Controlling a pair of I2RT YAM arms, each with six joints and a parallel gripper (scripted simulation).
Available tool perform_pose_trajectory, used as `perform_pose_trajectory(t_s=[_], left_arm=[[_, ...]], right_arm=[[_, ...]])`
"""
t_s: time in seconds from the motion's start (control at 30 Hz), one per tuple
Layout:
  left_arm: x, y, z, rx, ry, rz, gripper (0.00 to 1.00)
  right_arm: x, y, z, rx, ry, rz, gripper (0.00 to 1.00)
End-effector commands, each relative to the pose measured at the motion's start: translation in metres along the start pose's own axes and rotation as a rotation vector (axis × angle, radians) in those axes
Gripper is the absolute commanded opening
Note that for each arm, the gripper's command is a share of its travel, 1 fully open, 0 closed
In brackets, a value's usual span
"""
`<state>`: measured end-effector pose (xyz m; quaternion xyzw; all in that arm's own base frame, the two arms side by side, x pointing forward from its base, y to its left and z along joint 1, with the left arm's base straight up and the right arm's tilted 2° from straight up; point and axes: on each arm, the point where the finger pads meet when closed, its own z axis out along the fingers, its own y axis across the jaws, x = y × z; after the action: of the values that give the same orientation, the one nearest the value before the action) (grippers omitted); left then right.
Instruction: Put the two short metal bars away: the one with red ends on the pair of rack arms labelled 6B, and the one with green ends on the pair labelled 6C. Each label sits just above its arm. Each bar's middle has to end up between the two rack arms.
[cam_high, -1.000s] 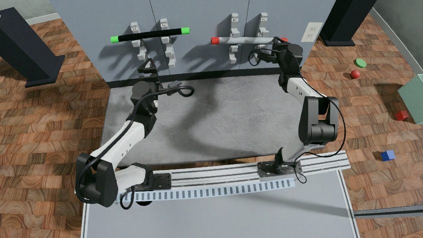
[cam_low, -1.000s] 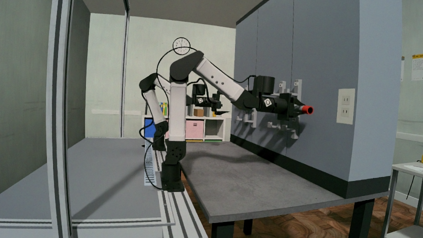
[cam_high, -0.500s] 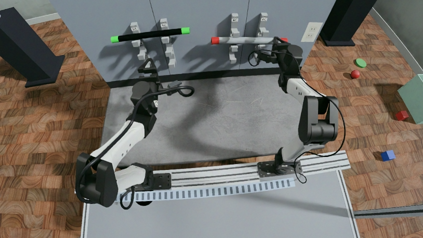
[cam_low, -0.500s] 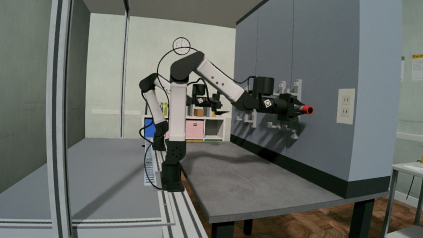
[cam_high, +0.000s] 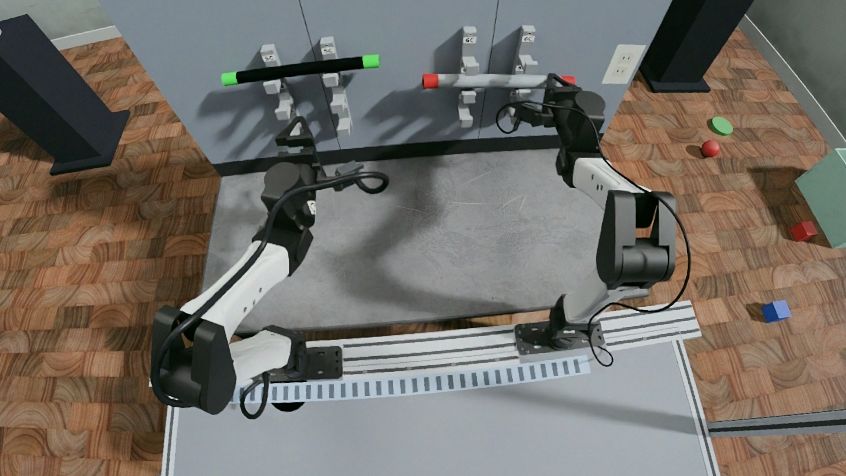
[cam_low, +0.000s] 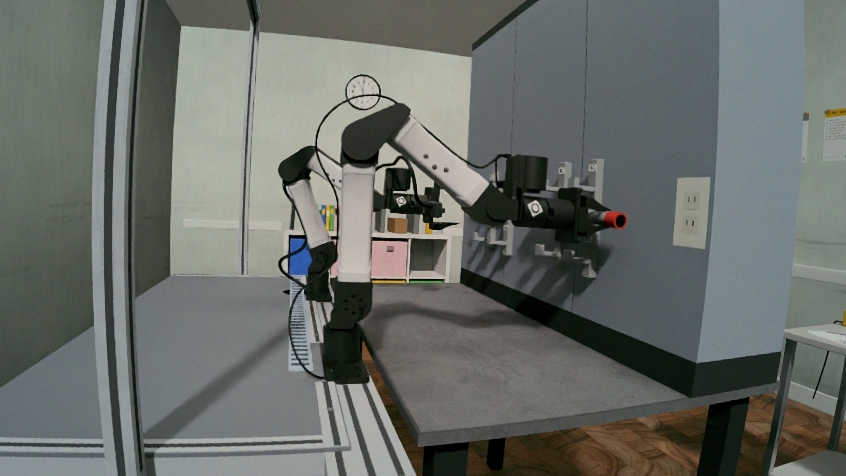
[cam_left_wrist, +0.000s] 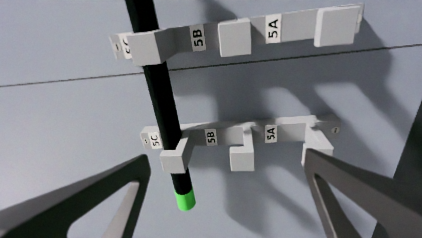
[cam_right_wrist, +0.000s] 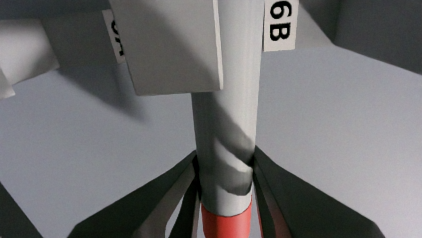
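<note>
The red-ended silver bar (cam_high: 486, 81) (cam_right_wrist: 229, 120) (cam_low: 615, 219) lies behind the hook of a 6B arm, its 6B label (cam_right_wrist: 280, 26) just above it. In the top view its middle appears between the two right-hand racks. My right gripper (cam_high: 550, 81) (cam_right_wrist: 225, 155) is shut on it near one red end. The black bar with green ends (cam_high: 300, 69) (cam_left_wrist: 163, 100) rests on both 5C arms. My left gripper (cam_high: 295, 142) (cam_left_wrist: 223, 159) is open in front of that rack, below the bar, holding nothing. The 6C hooks (cam_high: 470, 63) (cam_high: 525, 62) hold no bar. The far 6B arm's seating is hard to see.
Hooks 5B (cam_left_wrist: 242, 158) and 5A (cam_left_wrist: 318, 146) stick out below the green-ended bar, near my left fingers. The racks hang on a grey-blue wall (cam_high: 402, 35) above a grey table (cam_high: 449, 236). An outlet (cam_high: 623, 63) is beside the right gripper.
</note>
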<state>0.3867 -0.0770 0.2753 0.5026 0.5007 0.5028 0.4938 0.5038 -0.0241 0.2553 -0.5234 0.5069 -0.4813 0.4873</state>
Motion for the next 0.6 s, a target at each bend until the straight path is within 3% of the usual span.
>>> perform_pose_trajectory(t_s=[0.0,0.57], left_arm=[[0.0012,0.0026,-0.0043,-0.007,-0.006,-0.012,1.0],[0.0012,0.0026,-0.0043,-0.007,-0.006,-0.012,1.0]], right_arm=[[0.0008,-0.0008,0.0006,0.023,0.007,0.024,0.0],[0.0007,0.0052,0.0008,0.023,0.007,0.024,0.0]])
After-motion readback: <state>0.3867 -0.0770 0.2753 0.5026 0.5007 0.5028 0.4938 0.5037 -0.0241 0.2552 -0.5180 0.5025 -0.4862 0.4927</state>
